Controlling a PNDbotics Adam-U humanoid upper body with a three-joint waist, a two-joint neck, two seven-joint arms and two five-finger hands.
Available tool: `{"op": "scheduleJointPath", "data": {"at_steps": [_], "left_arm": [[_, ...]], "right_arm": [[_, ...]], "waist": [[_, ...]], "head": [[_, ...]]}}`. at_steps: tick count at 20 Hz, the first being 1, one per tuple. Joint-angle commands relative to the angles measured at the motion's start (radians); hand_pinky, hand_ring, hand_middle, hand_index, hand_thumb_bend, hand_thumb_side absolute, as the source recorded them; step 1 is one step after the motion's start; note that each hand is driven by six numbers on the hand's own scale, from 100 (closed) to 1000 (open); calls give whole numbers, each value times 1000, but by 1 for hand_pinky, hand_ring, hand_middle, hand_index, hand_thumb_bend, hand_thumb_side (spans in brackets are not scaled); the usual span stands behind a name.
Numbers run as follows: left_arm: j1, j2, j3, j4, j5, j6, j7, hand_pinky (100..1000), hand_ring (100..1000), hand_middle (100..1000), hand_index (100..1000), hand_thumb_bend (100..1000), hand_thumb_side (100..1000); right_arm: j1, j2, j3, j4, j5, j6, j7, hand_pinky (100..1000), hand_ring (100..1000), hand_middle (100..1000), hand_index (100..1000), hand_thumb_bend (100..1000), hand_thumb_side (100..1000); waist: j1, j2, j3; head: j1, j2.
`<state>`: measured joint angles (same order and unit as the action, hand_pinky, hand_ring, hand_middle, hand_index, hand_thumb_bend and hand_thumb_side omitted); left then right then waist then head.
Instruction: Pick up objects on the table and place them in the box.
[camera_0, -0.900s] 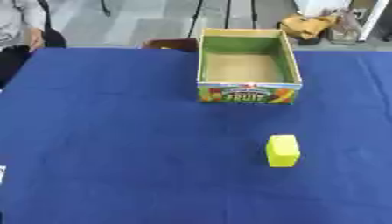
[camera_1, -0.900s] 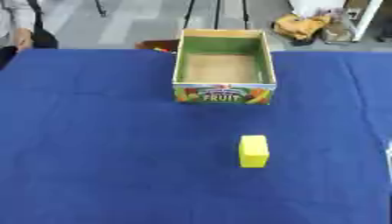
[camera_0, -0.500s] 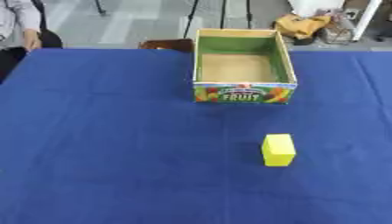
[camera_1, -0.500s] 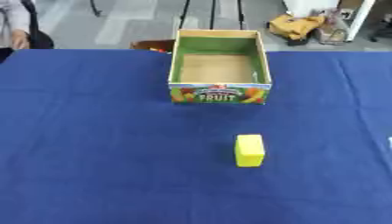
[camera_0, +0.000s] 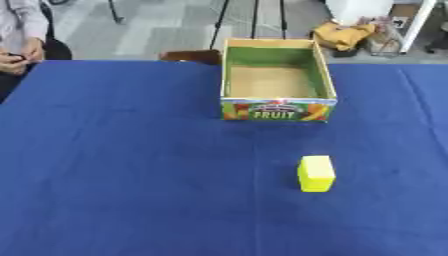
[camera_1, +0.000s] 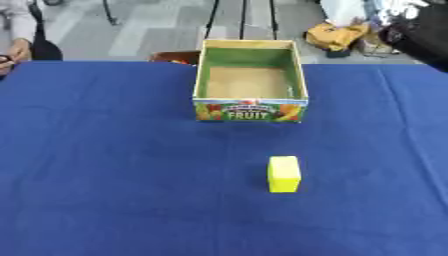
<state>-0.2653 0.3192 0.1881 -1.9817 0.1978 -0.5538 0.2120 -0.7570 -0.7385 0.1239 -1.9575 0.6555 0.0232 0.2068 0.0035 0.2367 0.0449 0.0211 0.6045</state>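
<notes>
A: Blue tablecloth (camera_0: 131, 175) is covering the whole work surface; grey floor and stand legs are showing beyond the far edge. What is lying on it?

B: Item one: open cardboard fruit box (camera_0: 277, 82), green inner walls, bare brown floor, "FRUIT" label facing the near side. It is sitting far of centre, slightly right. Nothing is showing inside it.

A: And the thing to be picked?

B: Item two: yellow block (camera_0: 316, 173), rectangular, resting on the cloth near of the box and a little to its right, well apart from it. Nothing is touching it.

A: Hands?

B: Only the right hand is appearing, and just in part, so how far their fingers are spread, and whether they are carrying anything, I cannot tell. A dark shape is sitting at the far right corner of the right eye view; it is the right hand.

A: So which step is running?

B: By my reading, the very start: the reach toward the block is just under way. The next move is calling for the right hand, since the block is lying on that side, to come down over the block with fingers spread, close round its sides, lift it, and carry it far-left over the box rim.
</notes>
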Motion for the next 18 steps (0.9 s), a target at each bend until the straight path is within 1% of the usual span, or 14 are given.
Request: {"op": "scheduleJointPath", "data": {"at_steps": [1, 3, 6, 11, 13, 15, 16, 18], "left_arm": [[-4, 30, -1, -18, 3, 0, -5, 604, 746, 854, 966, 100, 1000], [-2, 31, -1, -18, 3, 1, -6, 604, 747, 854, 966, 100, 1000], [-1, 34, -3, -18, 3, 2, -8, 605, 747, 854, 966, 100, 1000], [1, 40, -5, -18, 3, 3, -10, 604, 747, 855, 965, 100, 1000], [2, 41, -5, -18, 3, 3, -10, 604, 747, 855, 966, 100, 1000], [1, 42, -5, -18, 3, 4, -11, 605, 747, 855, 966, 100, 1000], [1, 42, -5, -18, 3, 3, -12, 605, 747, 855, 966, 100, 1000], [0, 42, -4, -18, 3, 3, -12, 605, 747, 855, 966, 100, 1000]], "right_arm": [[-56, -80, 41, 23, 29, 5, 144, 808, 889, 846, 903, 100, 1000], [-87, -105, 64, 42, 39, 0, 222, 809, 891, 848, 901, 100, 1000], [-119, -135, 98, 74, 17, -8, 300, 813, 892, 844, 898, 100, 982], [-160, -181, 169, 123, -16, -24, 378, 809, 900, 856, 900, 100, 961], [-168, -190, 193, 141, -25, -31, 412, 811, 901, 859, 902, 100, 973], [-173, -193, 203, 151, -34, -36, 437, 812, 902, 859, 903, 100, 973], [-173, -195, 206, 155, -38, -36, 447, 813, 901, 854, 903, 100, 957], [-168, -200, 212, 159, -52, -36, 464, 816, 901, 852, 906, 100, 970]], "waist": [[-1, -22, 2], [-3, -24, 2], [-7, -26, 0], [-13, -30, 1], [-16, -31, 1], [-17, -31, 1], [-18, -30, 0], [-19, -29, -1]], "head": [[-5, 3], [-7, 4], [-6, 3], [-7, 2], [-8, 0], [-7, -1], [-7, -3], [-6, -5]]}}
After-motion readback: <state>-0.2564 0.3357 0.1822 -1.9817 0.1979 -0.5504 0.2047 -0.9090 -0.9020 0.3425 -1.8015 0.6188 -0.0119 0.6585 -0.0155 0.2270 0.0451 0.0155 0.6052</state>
